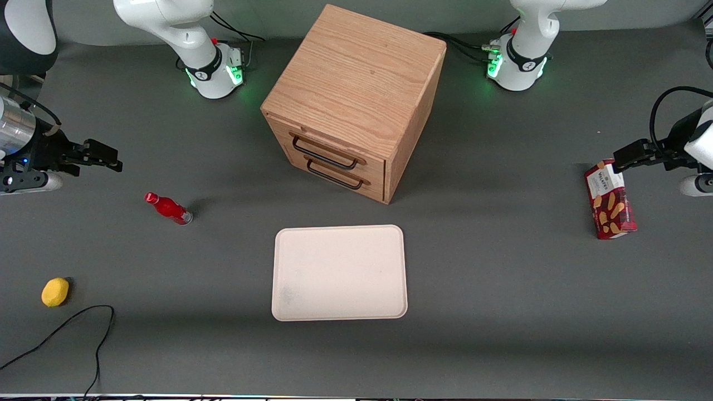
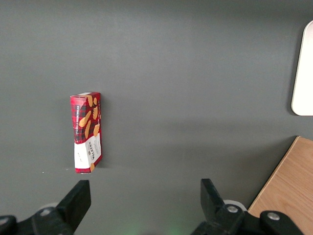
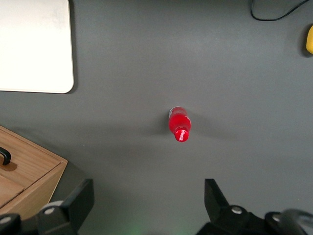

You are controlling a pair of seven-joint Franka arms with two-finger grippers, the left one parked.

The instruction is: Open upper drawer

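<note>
Above grey table [image 1: 501, 278], spread-fingered gripper [image 1: 106, 157].

Upper drawer [image 1: 328, 146] matt oak wood; gripper [image 1: 106, 156] black plastic.

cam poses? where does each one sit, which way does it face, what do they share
Front: high, facing the robots, looking down on cabinet, upper drawer, tray; gripper open, at the working arm's end.
Right wrist: looks down past its fingers at bottle.
Left wrist: looks down at cookie box.
Shared: tray, cabinet in all.
</note>
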